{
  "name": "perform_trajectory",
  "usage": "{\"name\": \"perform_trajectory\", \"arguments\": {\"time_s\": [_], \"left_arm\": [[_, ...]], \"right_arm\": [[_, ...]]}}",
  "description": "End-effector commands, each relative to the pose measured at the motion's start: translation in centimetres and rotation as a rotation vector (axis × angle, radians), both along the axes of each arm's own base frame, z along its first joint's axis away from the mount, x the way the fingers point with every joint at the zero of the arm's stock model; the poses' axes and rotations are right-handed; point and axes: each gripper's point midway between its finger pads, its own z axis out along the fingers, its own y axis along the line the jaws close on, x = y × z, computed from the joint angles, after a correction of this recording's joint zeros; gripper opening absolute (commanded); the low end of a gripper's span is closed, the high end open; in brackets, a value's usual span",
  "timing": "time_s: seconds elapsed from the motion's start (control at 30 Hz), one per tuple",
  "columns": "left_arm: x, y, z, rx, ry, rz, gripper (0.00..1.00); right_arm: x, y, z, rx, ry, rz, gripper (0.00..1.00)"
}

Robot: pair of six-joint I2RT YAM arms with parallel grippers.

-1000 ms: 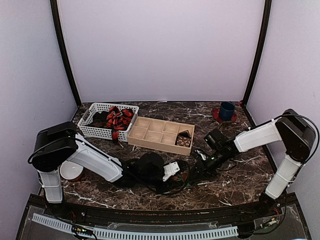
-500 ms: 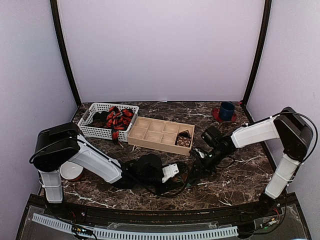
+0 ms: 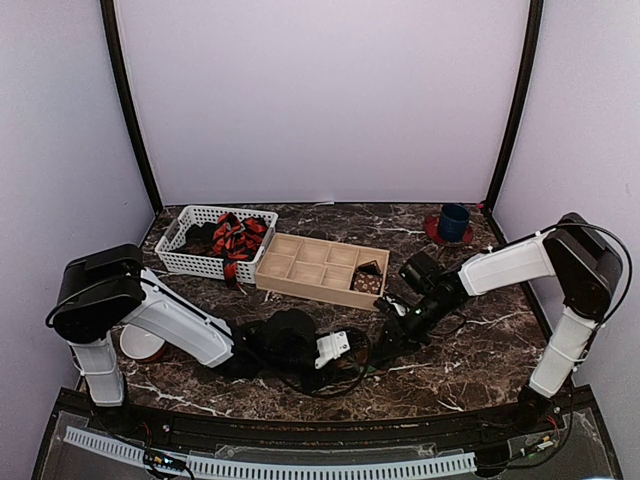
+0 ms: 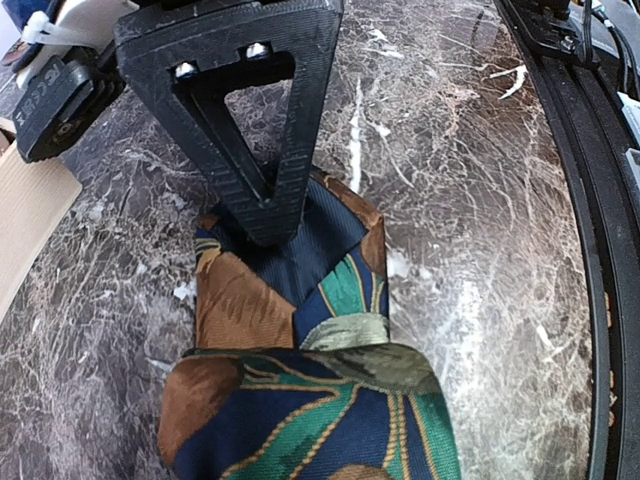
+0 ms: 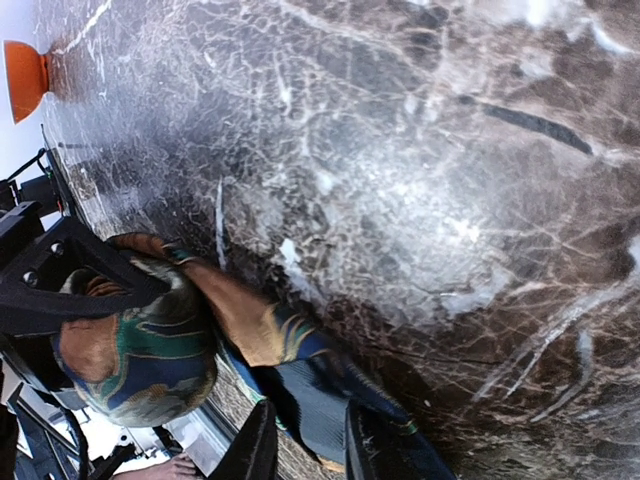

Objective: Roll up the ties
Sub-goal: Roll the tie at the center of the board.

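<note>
The left gripper [image 3: 345, 347] appears clamped on the rolled end of the patterned tie [image 4: 300, 300]: in the right wrist view its black fingers [image 5: 90, 282] cross a fat coil [image 5: 140, 350] of navy, brown and green fabric. Just ahead of that coil, the tie's unrolled strip lies flat on the marble table [image 4: 450, 150], dark lining up. Further along the strip the right gripper [image 5: 310, 450] has its fingers nearly together with the strip between them, apparently pinching it. One triangular fingertip [image 4: 262, 190] bears down on the cloth.

The tie looks light, limp and silky, so the coil will probably loosen or telescope sideways if it is released. The best hold is likely across the coil's flat sides, with the tail kept gently taut at its narrow end. Tugging hard could drag the slick fabric over the stone.

Beyond both grippers stand a wooden divided tray [image 3: 320, 262] and a white basket [image 3: 190, 262] holding red-and-black ties [image 3: 236, 238].
</note>
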Motion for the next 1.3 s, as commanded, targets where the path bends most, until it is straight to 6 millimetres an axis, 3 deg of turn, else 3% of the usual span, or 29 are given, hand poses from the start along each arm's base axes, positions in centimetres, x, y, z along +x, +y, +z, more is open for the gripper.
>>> {"name": "perform_trajectory", "arguments": {"time_s": [0.0,0.17,0.4,0.5,0.83,0.97,1.17,1.2,1.27], "left_arm": [[-1.5,3.4,-5.7,0.235,0.075,-0.015,0.36],[-2.0,3.6,-6.5,0.253,0.099,-0.016,0.36],[-2.4,3.4,-6.8,0.261,0.115,-0.011,0.36],[-2.5,3.3,-6.8,0.258,0.115,-0.013,0.36],[-2.5,3.2,-7.0,0.260,0.129,0.000,0.36],[-2.5,3.2,-7.0,0.259,0.130,0.005,0.36],[-1.7,3.4,-6.9,0.265,0.111,0.042,0.40],[-1.5,3.3,-6.7,0.261,0.104,0.051,0.42],[-1.1,2.7,-5.7,0.234,0.100,0.056,0.52]], "right_arm": [[-0.2,-1.5,-1.3,-0.094,-0.009,-0.017,0.28],[-0.1,1.2,2.6,0.075,-0.058,-0.021,0.44],[-1.4,4.2,7.2,0.264,-0.080,-0.016,0.53],[-2.0,4.9,7.0,0.278,-0.065,-0.008,0.54],[-2.6,5.4,3.6,0.220,-0.012,-0.002,0.52],[-2.8,5.7,2.9,0.220,0.009,-0.006,0.45],[-3.3,5.0,2.1,0.184,0.014,0.008,0.09],[-3.4,4.8,1.9,0.174,0.012,0.011,0.01],[-3.5,4.3,1.5,0.148,0.001,0.016,0.00]]}}
